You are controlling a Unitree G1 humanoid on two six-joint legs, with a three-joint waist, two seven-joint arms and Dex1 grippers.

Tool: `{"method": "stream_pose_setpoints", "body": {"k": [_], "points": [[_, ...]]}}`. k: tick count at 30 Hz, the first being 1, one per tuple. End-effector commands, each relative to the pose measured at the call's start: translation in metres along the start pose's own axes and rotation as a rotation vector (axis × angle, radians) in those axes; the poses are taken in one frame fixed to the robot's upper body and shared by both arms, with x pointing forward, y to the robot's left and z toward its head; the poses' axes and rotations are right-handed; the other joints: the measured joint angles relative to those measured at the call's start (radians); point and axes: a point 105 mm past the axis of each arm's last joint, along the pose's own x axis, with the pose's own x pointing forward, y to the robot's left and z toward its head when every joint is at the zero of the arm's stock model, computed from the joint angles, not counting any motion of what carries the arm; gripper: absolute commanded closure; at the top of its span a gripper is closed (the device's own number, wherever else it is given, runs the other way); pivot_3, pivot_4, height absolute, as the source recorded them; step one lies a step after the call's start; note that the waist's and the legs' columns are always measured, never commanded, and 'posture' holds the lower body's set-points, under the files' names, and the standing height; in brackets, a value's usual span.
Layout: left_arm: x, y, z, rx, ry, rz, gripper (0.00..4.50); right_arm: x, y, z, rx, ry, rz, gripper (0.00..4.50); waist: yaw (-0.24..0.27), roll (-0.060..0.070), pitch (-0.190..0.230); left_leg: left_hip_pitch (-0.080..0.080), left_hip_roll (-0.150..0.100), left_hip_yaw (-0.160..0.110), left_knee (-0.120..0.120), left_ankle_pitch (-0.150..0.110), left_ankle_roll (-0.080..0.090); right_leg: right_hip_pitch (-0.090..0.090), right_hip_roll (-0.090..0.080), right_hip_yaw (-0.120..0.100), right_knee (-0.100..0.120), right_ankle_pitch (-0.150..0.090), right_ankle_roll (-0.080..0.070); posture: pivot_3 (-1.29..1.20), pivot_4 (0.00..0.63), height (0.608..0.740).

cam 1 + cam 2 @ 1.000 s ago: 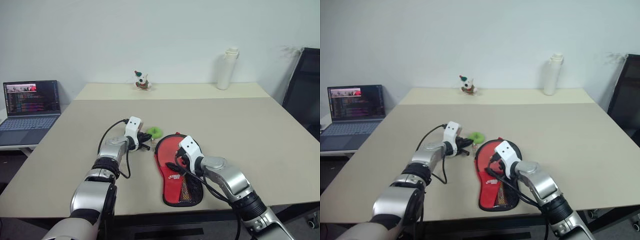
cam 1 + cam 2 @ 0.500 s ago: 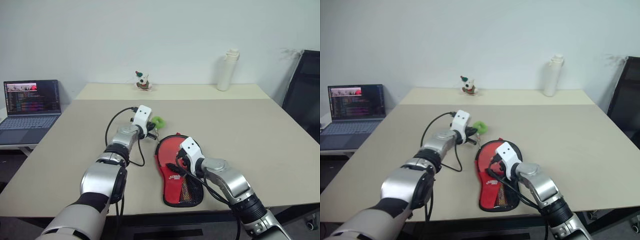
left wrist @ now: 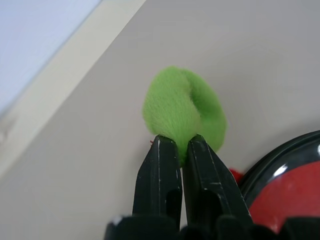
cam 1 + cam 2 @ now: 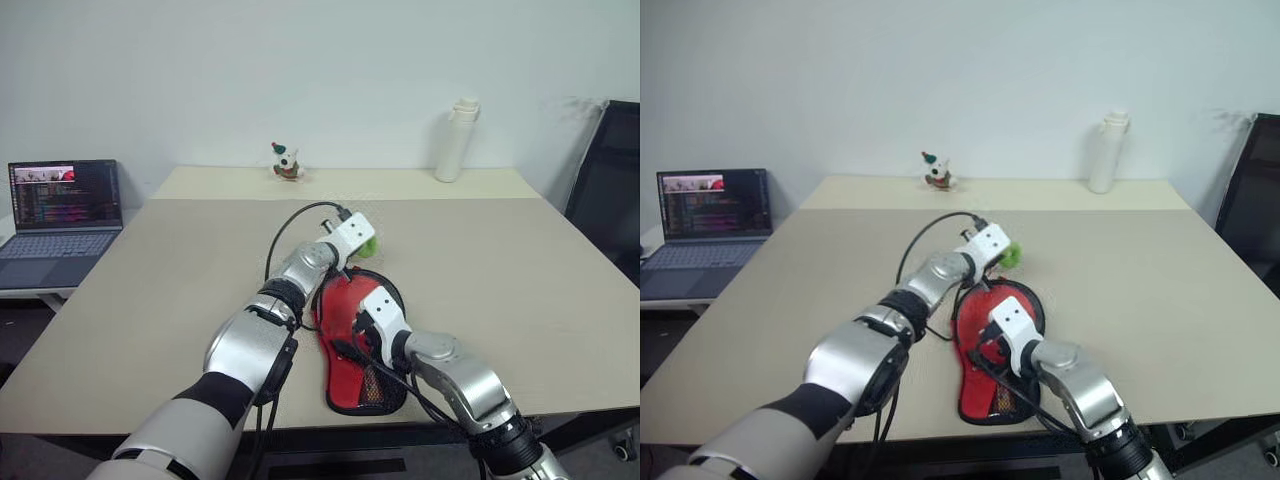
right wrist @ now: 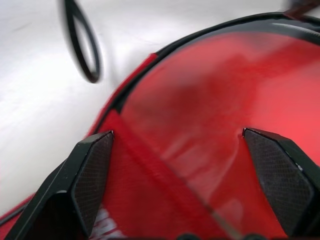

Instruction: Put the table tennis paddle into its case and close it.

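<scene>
The case (image 4: pixel 358 345) lies flat on the table, red side up, with a white logo, a mesh pocket and a black zip edge. Its green charm (image 3: pixel 182 107) hangs just beyond the round end, and my left gripper (image 3: pixel 182 145) is shut on it, a little above the table (image 4: pixel 365 246). My right gripper (image 5: pixel 177 133) stands open over the case's red face (image 5: pixel 200 95), with one finger on each side and nothing between them. The table tennis paddle is hidden.
An open laptop (image 4: pixel 62 210) sits on a lower surface to the left. A small figurine (image 4: pixel 285 162) and a white bottle (image 4: pixel 455 140) stand at the table's far edge. A black chair (image 4: pixel 610 190) is at the right.
My left gripper has carried the green charm to the right and upward, from the left of the case's round end to its far side, rolling as it went. The right gripper drew back slightly.
</scene>
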Motion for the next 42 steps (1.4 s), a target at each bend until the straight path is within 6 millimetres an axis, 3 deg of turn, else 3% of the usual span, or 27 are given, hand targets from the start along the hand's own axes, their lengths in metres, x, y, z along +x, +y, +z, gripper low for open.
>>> {"method": "stream_pose_setpoints", "body": {"k": [1,5,9,18,21,24,28,35,42], "points": [[0.004,-0.001,0.053,0.179,-0.144,-0.005,4.48,0.002,0.019,-0.055,0.098,0.212,0.053,0.00,0.000,0.000,0.000,0.000,0.000,0.000,0.000,0.000,0.000,0.000,0.000,0.000,0.000,0.000,0.000,0.00,0.150,0.740],[0.009,-0.024,0.078,0.241,-0.214,-0.058,4.48,-0.001,0.021,-0.059,0.104,0.220,0.050,0.00,0.003,0.000,-0.001,0.000,0.000,0.000,0.000,0.000,0.000,0.000,0.000,0.000,-0.001,0.000,0.000,0.00,0.150,0.740],[0.011,-0.039,0.087,0.269,-0.249,-0.106,4.48,0.000,0.019,-0.058,0.105,0.219,0.045,0.00,0.003,0.000,-0.001,-0.001,-0.001,0.000,0.000,0.000,0.000,0.000,0.000,0.000,-0.001,0.000,0.000,0.00,0.150,0.740],[0.011,-0.064,0.076,0.260,-0.233,-0.241,4.48,0.004,0.014,-0.056,0.106,0.206,0.031,0.00,0.002,0.001,-0.002,0.000,0.000,0.000,0.000,0.000,0.000,0.000,0.000,0.000,-0.001,0.000,0.000,0.00,0.150,0.740],[0.010,-0.070,0.075,0.225,-0.239,-0.297,3.73,0.005,0.014,-0.055,0.104,0.204,0.031,0.00,0.001,0.001,-0.003,0.000,0.000,0.000,0.000,0.000,0.000,0.001,0.000,0.000,0.000,0.000,0.000,0.00,0.150,0.740],[0.009,-0.074,0.073,0.229,-0.245,-0.318,2.62,0.006,0.013,-0.054,0.100,0.200,0.028,0.00,0.001,0.001,-0.004,0.001,0.000,0.000,0.000,0.000,0.000,0.001,0.000,0.000,0.000,0.000,0.000,0.00,0.150,0.740],[0.008,-0.069,0.069,0.207,-0.248,-0.304,1.25,0.009,0.007,-0.047,0.088,0.182,0.019,0.00,-0.005,0.002,-0.005,0.002,0.000,0.000,0.000,0.000,0.000,0.001,0.000,0.001,0.000,0.000,0.000,0.00,0.150,0.740],[0.002,-0.049,0.061,0.137,-0.257,-0.277,1.25,0.008,-0.001,-0.029,0.099,0.140,0.024,0.00,-0.005,0.003,-0.006,0.003,0.000,0.000,0.000,0.000,0.000,0.001,0.002,0.001,0.002,0.000,0.000,0.00,0.150,0.740],[-0.009,0.005,0.062,0.039,-0.295,-0.096,1.25,-0.009,-0.001,0.004,0.086,0.054,0.067,0.00,-0.004,0.003,-0.006,0.000,0.001,-0.001,0.000,0.000,0.000,0.000,0.001,0.001,0.000,0.000,0.000,0.00,0.150,0.740]]}}
